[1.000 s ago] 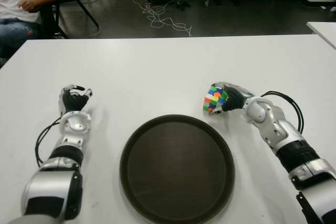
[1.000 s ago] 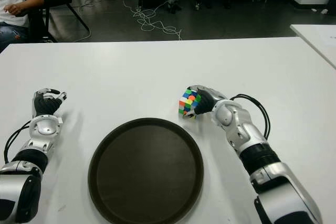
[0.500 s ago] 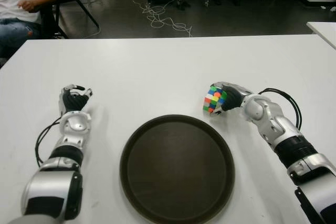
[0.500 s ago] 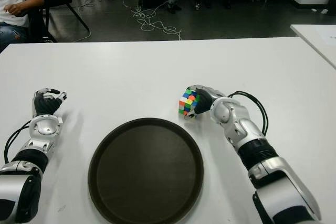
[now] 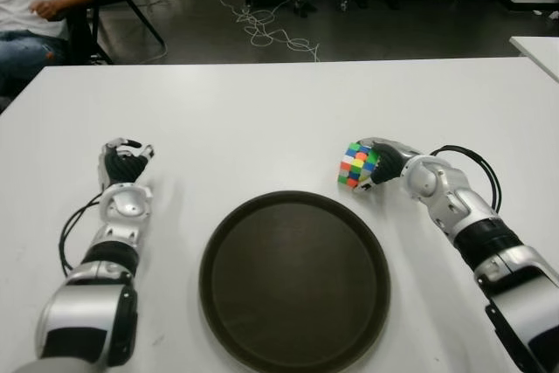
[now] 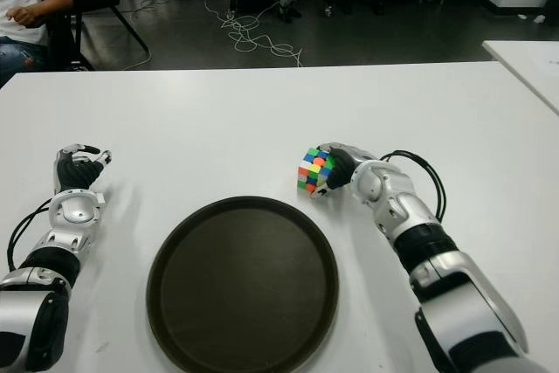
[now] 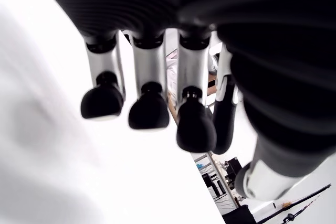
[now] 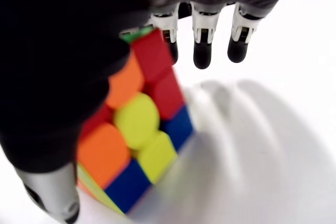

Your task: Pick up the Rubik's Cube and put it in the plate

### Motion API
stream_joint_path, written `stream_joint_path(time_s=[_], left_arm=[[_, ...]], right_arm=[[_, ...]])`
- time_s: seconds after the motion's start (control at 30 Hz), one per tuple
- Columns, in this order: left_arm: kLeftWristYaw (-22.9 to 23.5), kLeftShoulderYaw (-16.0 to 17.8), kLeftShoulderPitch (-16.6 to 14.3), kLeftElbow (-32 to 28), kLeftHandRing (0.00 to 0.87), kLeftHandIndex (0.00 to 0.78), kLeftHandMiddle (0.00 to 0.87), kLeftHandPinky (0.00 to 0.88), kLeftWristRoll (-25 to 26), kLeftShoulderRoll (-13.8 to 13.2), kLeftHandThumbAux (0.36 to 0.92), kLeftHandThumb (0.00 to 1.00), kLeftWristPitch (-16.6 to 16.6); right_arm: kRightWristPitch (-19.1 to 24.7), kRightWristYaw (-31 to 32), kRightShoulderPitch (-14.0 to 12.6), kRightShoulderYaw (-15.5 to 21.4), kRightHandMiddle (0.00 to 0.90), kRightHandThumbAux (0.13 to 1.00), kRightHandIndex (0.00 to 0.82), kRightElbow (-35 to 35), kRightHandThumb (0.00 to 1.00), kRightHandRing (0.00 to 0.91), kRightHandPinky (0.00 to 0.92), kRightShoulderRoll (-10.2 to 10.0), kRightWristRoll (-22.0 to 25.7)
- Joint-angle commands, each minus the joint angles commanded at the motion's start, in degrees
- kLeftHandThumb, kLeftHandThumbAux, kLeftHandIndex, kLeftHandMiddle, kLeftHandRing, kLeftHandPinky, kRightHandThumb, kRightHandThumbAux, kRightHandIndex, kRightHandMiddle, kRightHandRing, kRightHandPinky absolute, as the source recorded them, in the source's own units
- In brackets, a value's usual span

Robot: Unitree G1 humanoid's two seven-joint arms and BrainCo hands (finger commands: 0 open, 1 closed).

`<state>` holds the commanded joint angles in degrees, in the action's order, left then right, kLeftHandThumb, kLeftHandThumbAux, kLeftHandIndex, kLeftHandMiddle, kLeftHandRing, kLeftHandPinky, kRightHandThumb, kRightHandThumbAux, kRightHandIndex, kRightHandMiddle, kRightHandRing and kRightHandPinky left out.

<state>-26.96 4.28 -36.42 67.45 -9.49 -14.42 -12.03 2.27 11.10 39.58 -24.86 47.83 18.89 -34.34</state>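
Fingers (image 8: 202, 51) of the right hand (image 5: 393, 163) are open around the Rubik's Cube (image 5: 358, 166), tilted just beyond the plate (image 5: 294, 281) rim. Grasp not yet made; transfer into the plate outstanding. Left hand (image 5: 122, 168), fingers loosely curled and empty, shows left of the plate.

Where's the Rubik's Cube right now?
The Rubik's Cube is on the table at the open right hand, just beyond the plate's far right rim, not over it.

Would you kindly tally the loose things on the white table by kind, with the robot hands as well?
Rubik's Cube: 1, on the table at the open right robot hand
Plate: 1, nothing in it
Robot hands: 2; the left robot hand holds nothing, left of the plate
Total: 4
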Motion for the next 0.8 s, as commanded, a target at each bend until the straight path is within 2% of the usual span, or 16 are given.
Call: stream_joint_path(time_s=[0.27, 0.47, 0.8], left_arm=[[-0.1, 0.1, 0.1, -0.1, 0.820, 0.442, 0.819, 0.812, 0.1, 0.1, 0.701, 0.712, 0.0], [0.1, 0.3, 0.1, 0.0, 0.816, 0.442, 0.810, 0.812, 0.3, 0.1, 0.700, 0.713, -0.2], [0.0, 0.5, 0.2, -0.1, 0.814, 0.441, 0.810, 0.808, 0.4, 0.2, 0.701, 0.712, -0.7]], right_arm=[[-1.7, -2.0, 2.0, 0.2, 0.089, 0.705, 0.067, 5.7, 0.000, 0.076, 0.035, -1.3, 0.5], [-2.4, -3.2, 3.9, -0.3, 0.094, 0.754, 0.065, 10.4, 0.000, 0.075, 0.028, -2.3, 0.2], [-2.9, -3.7, 5.2, -0.7, 0.088, 0.769, 0.057, 13.4, 0.000, 0.069, 0.018, -2.8, 0.1]])
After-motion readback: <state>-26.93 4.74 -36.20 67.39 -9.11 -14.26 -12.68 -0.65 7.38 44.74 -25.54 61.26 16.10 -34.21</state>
